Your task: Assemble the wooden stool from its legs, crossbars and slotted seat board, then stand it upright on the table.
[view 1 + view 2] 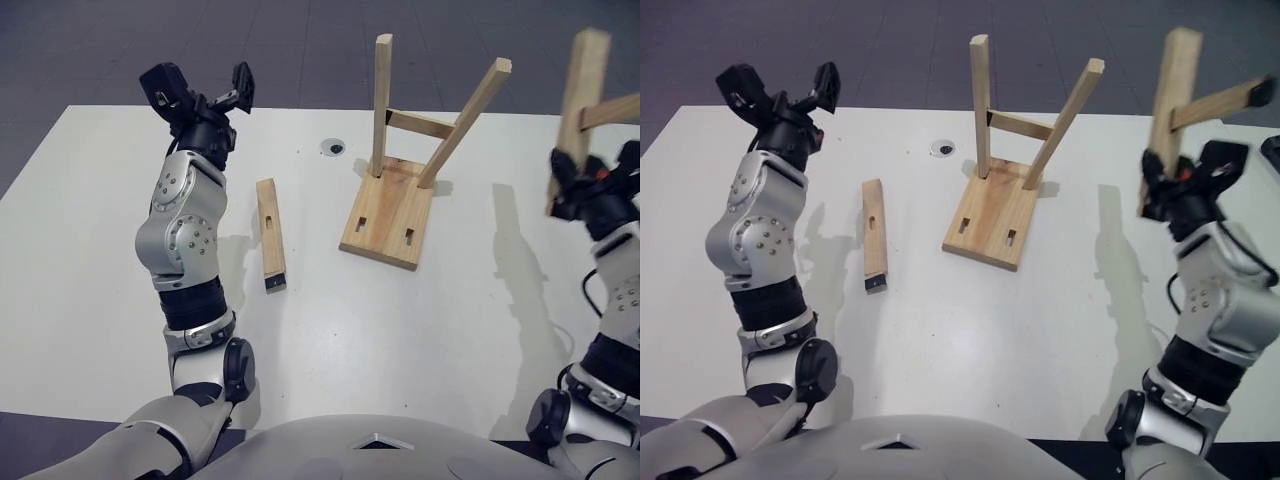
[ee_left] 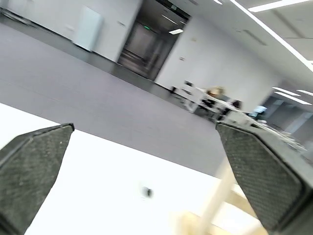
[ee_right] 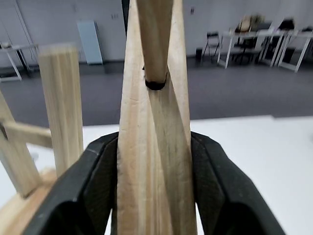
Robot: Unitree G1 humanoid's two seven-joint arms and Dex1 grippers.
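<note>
My right gripper [image 3: 154,152] clamps a leg [image 1: 1175,90]. Above my fingers [image 3: 98,186] its crossbar [image 1: 615,110] is cut off at the edge. My left gripper [image 1: 205,88] is wide open, and beyond it the stool [image 2: 215,208] is blurred.

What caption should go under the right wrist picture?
Right claw shut on a wooden stool leg with a crossbar plugged into it.

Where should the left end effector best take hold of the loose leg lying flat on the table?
Probably mid-length on the loose leg, coming from above and closing across its two long side faces: it lies flat, sides exposed, clear of the seat board.
</note>
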